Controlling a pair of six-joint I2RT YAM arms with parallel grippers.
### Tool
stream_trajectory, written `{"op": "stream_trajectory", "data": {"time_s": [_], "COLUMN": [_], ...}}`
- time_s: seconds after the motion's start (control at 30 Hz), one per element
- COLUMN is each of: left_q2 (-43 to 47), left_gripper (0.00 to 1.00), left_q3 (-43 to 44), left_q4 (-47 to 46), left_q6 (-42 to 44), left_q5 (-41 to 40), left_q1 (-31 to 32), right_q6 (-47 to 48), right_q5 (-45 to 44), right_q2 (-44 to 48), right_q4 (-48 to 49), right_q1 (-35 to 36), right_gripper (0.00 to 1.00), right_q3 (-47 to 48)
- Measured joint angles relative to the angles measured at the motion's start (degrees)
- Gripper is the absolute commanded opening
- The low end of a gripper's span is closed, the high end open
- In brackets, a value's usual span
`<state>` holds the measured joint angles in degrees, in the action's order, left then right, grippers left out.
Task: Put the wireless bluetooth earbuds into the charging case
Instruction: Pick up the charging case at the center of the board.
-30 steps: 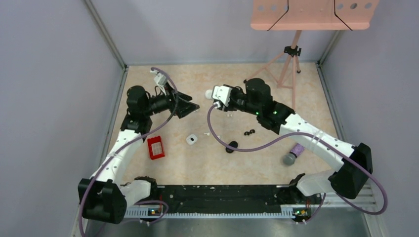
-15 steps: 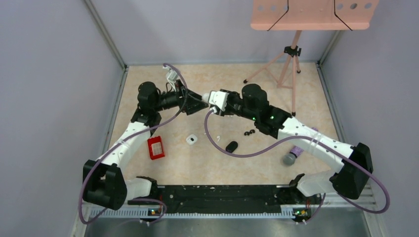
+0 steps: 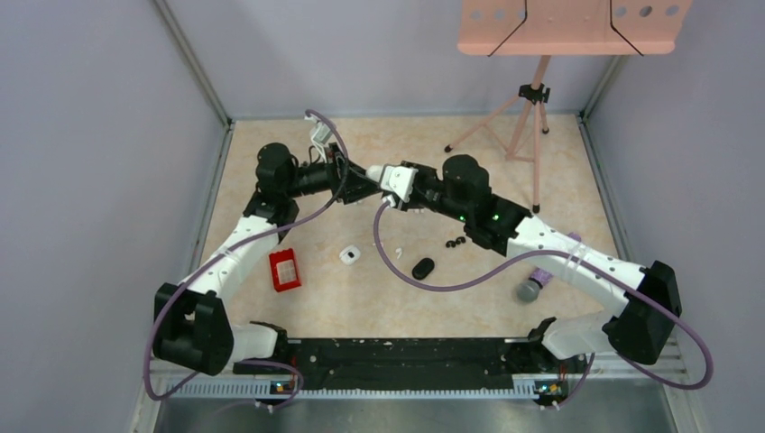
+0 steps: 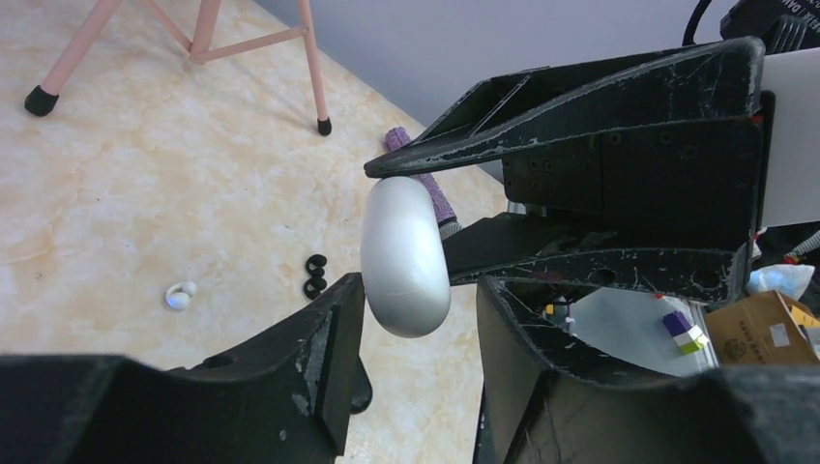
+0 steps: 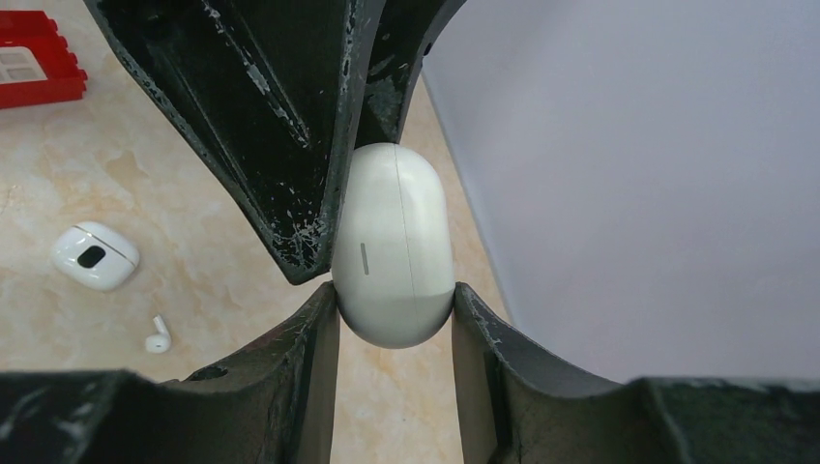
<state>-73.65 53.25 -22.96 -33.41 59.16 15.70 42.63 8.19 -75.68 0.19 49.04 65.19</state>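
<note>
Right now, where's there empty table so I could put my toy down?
Bare table runs along the near edge, between the red block and the purple tool. The far right has tripod legs. The middle is crowded: small white case, black case, black earbuds.

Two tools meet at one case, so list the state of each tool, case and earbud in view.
White oval case: closed, held off the table.
Right tool: shut on the oval case.
Left tool: jaws flank the case; grip unclear.
Small white case: looks closed, on table.
Black earbuds: loose on table.
White earbud: loose on table.
</note>
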Motion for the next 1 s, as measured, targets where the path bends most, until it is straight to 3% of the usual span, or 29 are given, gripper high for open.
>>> {"op": "stream_trajectory", "data": {"time_s": [0.13,0.3,0.63,0.83,0.97,1.0], "left_q2": [-0.4,-1.4,-2.8,-2.9,-3.7,-3.8], "left_gripper": [0.43,0.48,0.45,0.24,0.02,0.0], "left_q3": [0.0,0.0,1.2,1.5,2.0,2.0], "left_q4": [-0.3,-0.7,-1.4,-1.9,-2.4,-2.5], "left_q6": [0.0,-0.5,-1.3,-1.7,-2.7,-2.6], "left_q5": [0.0,0.0,0.5,1.2,1.6,1.7], "left_q1": [0.0,0.0,0.0,0.0,0.1,0.1], "right_q6": [0.0,0.1,0.2,0.3,0.7,0.4], "right_q5": [-0.2,-0.5,-1.0,-1.5,-2.1,-2.1], "right_q2": [0.0,0.1,0.2,0.2,0.2,0.2], "right_q4": [0.7,0.9,1.6,2.0,2.1,1.9], "right_q1": [0.0,0.3,0.6,0.7,0.7,0.7], "right_gripper": [0.25,0.25,0.25,0.26,0.64,0.71], "right_q3": [-0.1,-0.8,-1.0,-1.0,-1.0,-1.0]}}
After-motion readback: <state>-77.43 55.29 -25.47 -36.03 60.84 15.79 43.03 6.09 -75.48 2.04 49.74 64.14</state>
